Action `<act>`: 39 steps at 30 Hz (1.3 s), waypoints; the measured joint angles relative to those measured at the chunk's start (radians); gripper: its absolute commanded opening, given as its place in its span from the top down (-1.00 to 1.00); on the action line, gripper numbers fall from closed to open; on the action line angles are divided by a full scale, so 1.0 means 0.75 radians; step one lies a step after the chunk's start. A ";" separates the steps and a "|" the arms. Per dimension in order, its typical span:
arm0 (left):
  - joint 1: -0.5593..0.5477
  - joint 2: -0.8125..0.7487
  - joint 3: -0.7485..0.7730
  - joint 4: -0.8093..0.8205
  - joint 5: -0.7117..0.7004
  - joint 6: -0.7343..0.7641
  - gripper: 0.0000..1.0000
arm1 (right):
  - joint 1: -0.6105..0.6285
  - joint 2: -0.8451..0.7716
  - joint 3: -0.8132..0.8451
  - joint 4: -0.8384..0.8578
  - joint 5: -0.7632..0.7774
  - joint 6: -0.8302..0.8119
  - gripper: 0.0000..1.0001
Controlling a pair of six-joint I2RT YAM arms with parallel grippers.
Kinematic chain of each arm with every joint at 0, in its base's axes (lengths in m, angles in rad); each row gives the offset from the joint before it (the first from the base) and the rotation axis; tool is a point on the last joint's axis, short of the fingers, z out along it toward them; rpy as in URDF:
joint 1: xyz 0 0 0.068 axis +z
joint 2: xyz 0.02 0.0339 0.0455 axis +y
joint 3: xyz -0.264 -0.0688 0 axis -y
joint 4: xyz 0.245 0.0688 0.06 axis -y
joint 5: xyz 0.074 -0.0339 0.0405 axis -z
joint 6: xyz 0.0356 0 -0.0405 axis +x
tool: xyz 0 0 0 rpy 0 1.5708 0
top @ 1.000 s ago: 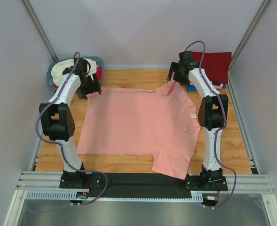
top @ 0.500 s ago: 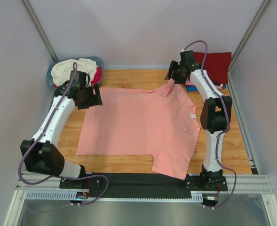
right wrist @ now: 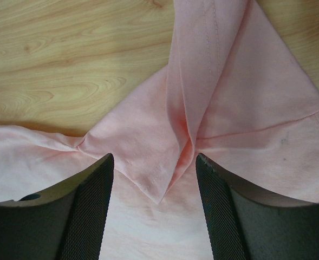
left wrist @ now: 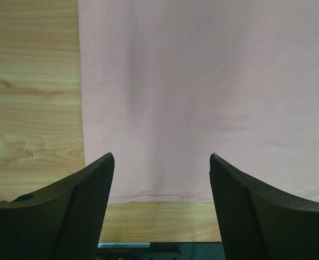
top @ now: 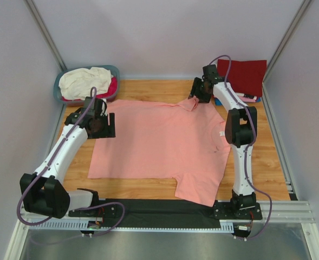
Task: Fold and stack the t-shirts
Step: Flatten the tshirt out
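Note:
A salmon-pink t-shirt (top: pixel 159 143) lies spread flat on the wooden table (top: pixel 267 162). My left gripper (top: pixel 103 127) hovers over its left edge, open and empty. In the left wrist view the left gripper (left wrist: pixel 162 162) frames flat cloth (left wrist: pixel 202 81) with the hem just below. My right gripper (top: pixel 194 97) hangs open above the folded-over far right sleeve (top: pixel 189 103). In the right wrist view the right gripper (right wrist: pixel 154 160) stands over the creased sleeve (right wrist: pixel 186 124), gripping nothing.
A blue-grey basket (top: pixel 59 86) at the far left holds a cream-white shirt (top: pixel 86 80) and a magenta one (top: pixel 114 85). A folded dark red shirt (top: pixel 246 73) lies at the far right on pink and blue cloth (top: pixel 248 98). Grey walls enclose the table.
My left arm swung away from the basket toward the near side, along the shirt's left edge. The right gripper shifted slightly left over the sleeve, and its jaws narrowed a little.

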 measured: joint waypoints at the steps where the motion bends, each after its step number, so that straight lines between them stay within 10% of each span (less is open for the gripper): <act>1: 0.000 0.000 0.000 0.002 0.000 0.002 -0.55 | 0.000 0.006 0.007 -0.001 0.002 0.001 -0.23; 16: 0.000 0.000 0.000 0.004 0.006 0.008 -0.53 | -0.002 0.092 0.015 0.003 0.011 0.022 0.17; 23: 0.000 0.000 0.000 0.004 0.009 0.008 -0.52 | -0.002 0.092 0.015 0.016 0.002 0.031 0.99; 36: 0.000 0.001 0.000 0.004 0.011 0.008 -0.52 | -0.002 0.170 0.182 0.208 -0.191 0.218 0.99; 39: 0.000 0.002 0.000 0.004 0.012 0.008 -0.51 | 0.001 0.278 0.319 0.362 -0.240 0.335 0.24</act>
